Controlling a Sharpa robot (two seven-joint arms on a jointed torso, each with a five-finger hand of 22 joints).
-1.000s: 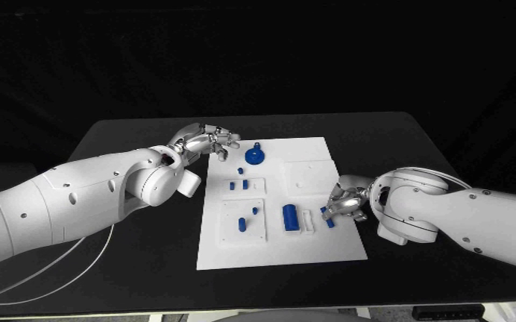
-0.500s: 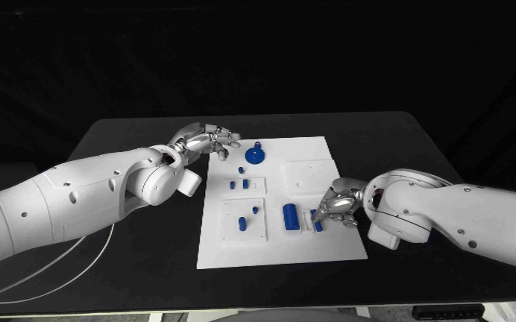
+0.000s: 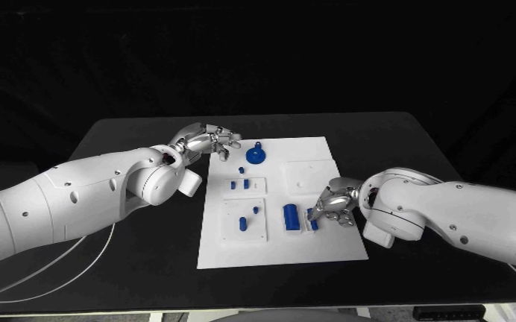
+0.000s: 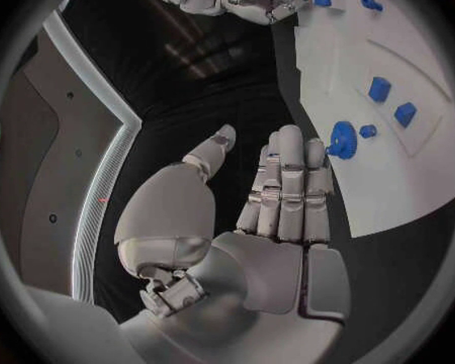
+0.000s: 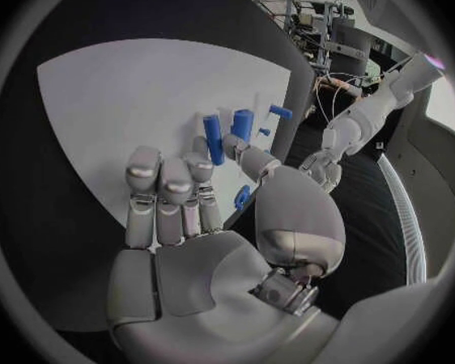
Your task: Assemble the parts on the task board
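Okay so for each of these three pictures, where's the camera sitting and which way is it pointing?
Head view: on the robot's head, looking down at the task board; both arms show, left hand, right hand.
Left wrist view: behind the left hand, facing the board's edge.
Right wrist view: behind the right hand, facing the board.
All three share the board.

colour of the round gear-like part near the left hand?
Blue. The round part sits on the white task board beside the left hand; head view shows it best.

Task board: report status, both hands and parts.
Left hand open at task board far corner. Right hand pinching small blue part beside blue cylinder. Nothing blocking.
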